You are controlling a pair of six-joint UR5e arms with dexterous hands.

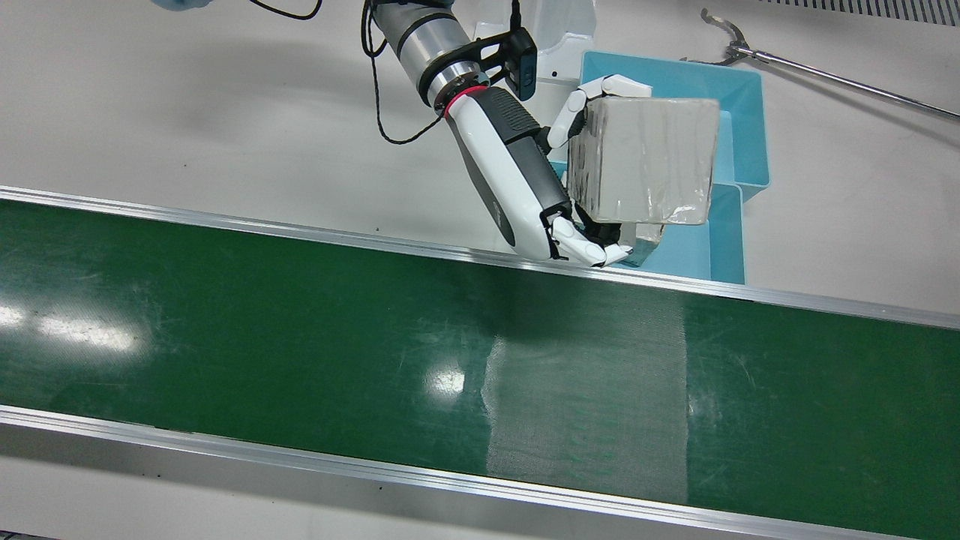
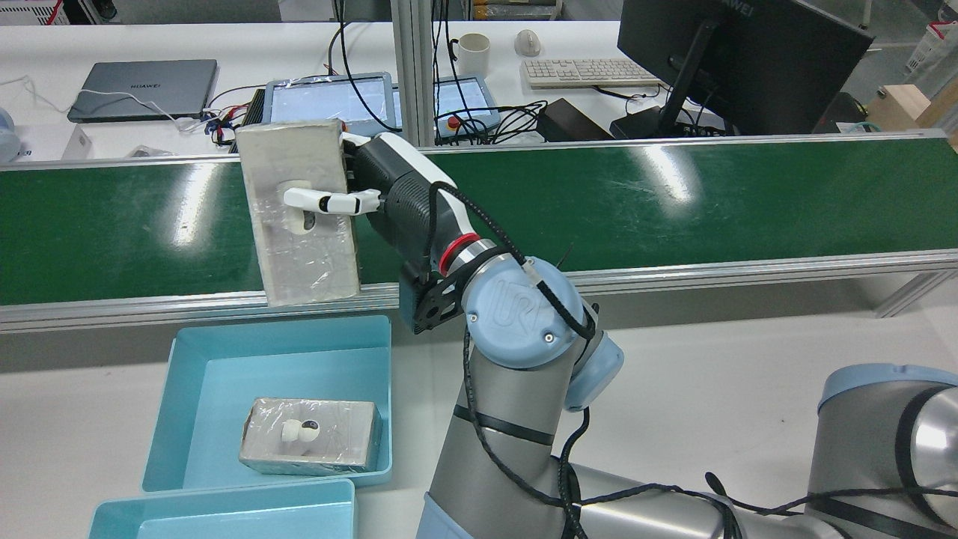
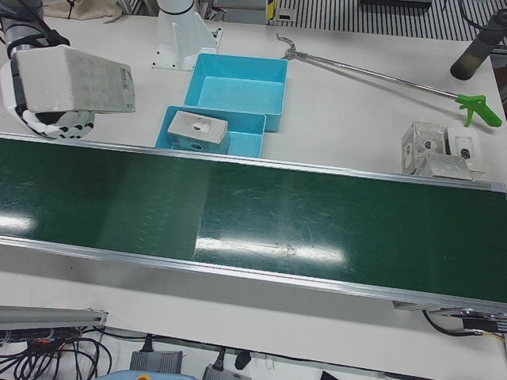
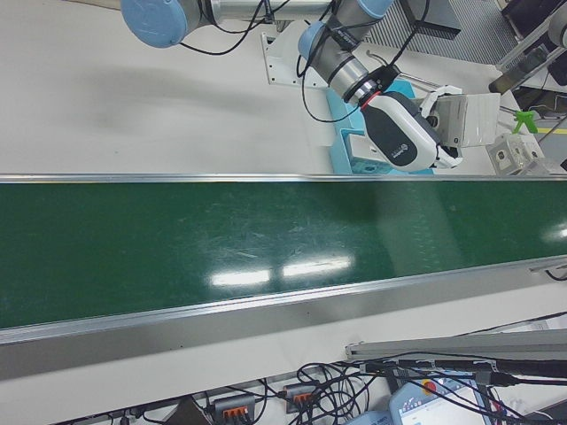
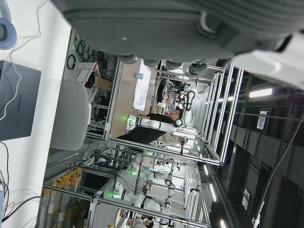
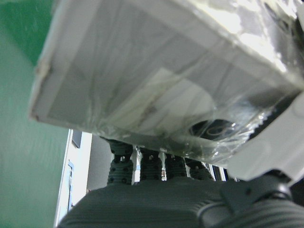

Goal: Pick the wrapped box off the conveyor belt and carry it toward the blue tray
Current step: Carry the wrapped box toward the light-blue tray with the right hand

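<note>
My right hand [image 1: 517, 172] is shut on the wrapped box [image 1: 641, 161], a grey block in clear film, with fingertips [image 1: 600, 251] curled under it. The box hangs in the air past the robot-side edge of the green conveyor belt [image 1: 300, 337], over the blue tray [image 1: 742, 150]. From behind, the box [image 2: 299, 209] stands tall in the hand [image 2: 397, 195], above the tray [image 2: 187, 404]. The tray holds another wrapped box [image 2: 310, 438]. In the right hand view the box [image 6: 156, 71] fills the frame. My left hand [image 5: 190, 23] shows only its palm, holding nothing.
A second blue tray [image 3: 238, 79] lies beside the first. A long reach-grabber [image 3: 380, 75] and several small wrapped boxes [image 3: 440, 150] rest on the white table. Beyond the belt stand a monitor [image 2: 733, 52], keyboard [image 2: 584, 71] and laptop [image 2: 142, 86]. A person [image 5: 156, 126] stands far off.
</note>
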